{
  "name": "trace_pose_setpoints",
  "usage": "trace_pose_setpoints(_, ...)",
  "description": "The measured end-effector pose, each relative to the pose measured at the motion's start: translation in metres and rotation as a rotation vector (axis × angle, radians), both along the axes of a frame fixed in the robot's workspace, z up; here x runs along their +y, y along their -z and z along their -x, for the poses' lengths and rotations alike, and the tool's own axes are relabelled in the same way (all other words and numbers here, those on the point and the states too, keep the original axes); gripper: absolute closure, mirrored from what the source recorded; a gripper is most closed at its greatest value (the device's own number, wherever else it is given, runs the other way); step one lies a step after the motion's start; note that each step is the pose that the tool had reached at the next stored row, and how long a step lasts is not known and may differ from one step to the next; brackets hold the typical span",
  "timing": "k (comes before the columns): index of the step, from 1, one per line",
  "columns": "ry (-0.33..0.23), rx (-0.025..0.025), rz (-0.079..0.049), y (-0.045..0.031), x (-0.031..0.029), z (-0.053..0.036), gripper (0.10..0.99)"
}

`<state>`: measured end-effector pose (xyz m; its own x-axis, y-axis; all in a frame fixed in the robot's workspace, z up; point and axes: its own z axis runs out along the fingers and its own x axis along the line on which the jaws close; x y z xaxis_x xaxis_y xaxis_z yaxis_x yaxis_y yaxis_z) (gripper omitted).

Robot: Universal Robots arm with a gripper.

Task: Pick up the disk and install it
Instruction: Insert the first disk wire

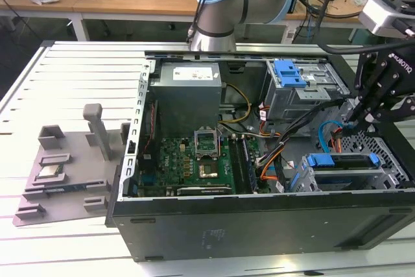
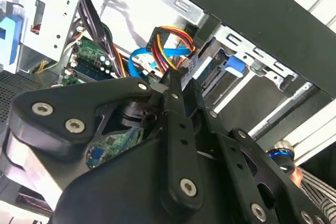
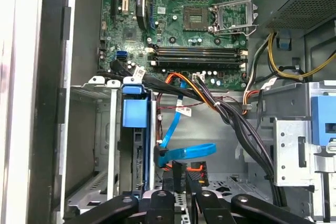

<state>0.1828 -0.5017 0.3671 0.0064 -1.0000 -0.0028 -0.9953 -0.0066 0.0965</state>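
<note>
claw (image 1: 355, 116) part open, holding nothing, poised inside computer case (image 1: 259, 225) beside cables (image 1: 334, 135). disk (image 1: 343, 160) seated edgewise in drive cage (image 1: 363, 176), blue frame up, apparently for slot alignment.

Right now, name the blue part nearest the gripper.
The blue cable, looped just beside the gripper in the exterior view; the blue latch sits farther off on the silver cage.

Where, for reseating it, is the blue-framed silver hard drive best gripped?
Probably take the blue-framed silver hard drive by its exposed blue edge, coming through the open side of the black case: it sits edge-on in the grey metal cage, whose walls cover its flat faces.
</note>
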Motion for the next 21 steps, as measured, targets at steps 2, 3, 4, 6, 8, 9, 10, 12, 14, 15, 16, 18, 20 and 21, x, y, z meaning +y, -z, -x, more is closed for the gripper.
trace_pose_setpoints(2, 0.000, 0.0001, 0.003, 0.0023, 0.0002, 0.0000, 0.847)
trace_pose_setpoints(3, 0.000, 0.0000, 0.005, 0.0035, 0.0002, 0.0000, 0.847)
trace_pose_setpoints(4, 0.000, 0.0001, 0.009, 0.0060, 0.0002, 0.0000, 0.847)
trace_pose_setpoints(6, 0.000, 0.0000, 0.013, 0.0093, 0.0002, 0.0000, 0.847)
trace_pose_setpoints(8, 0.000, 0.0000, 0.024, 0.0109, 0.0002, 0.0000, 0.847)
trace_pose_setpoints(9, 0.000, 0.0000, 0.030, 0.0111, -0.0001, 0.0000, 0.847)
trace_pose_setpoints(10, 0.000, 0.0000, 0.034, 0.0112, -0.0003, 0.0000, 0.847)
trace_pose_setpoints(12, 0.000, 0.0000, 0.040, 0.0135, -0.0016, -0.0001, 0.847)
trace_pose_setpoints(14, 0.000, 0.0001, 0.040, 0.0136, -0.0018, 0.0000, 0.847)
trace_pose_setpoints(15, 0.000, 0.0000, 0.040, 0.0136, -0.0019, 0.0000, 0.847)
trace_pose_setpoints(16, 0.000, 0.0001, 0.040, 0.0136, -0.0020, 0.0000, 0.863)
trace_pose_setpoints(18, 0.000, 0.0000, 0.040, 0.0136, -0.0022, 0.0000, 0.918)
trace_pose_setpoints(20, 0.000, 0.0001, 0.040, 0.0136, -0.0023, 0.0000, 0.918)
trace_pose_setpoints(21, 0.000, 0.0001, 0.040, 0.0136, -0.0024, 0.0000, 0.918)
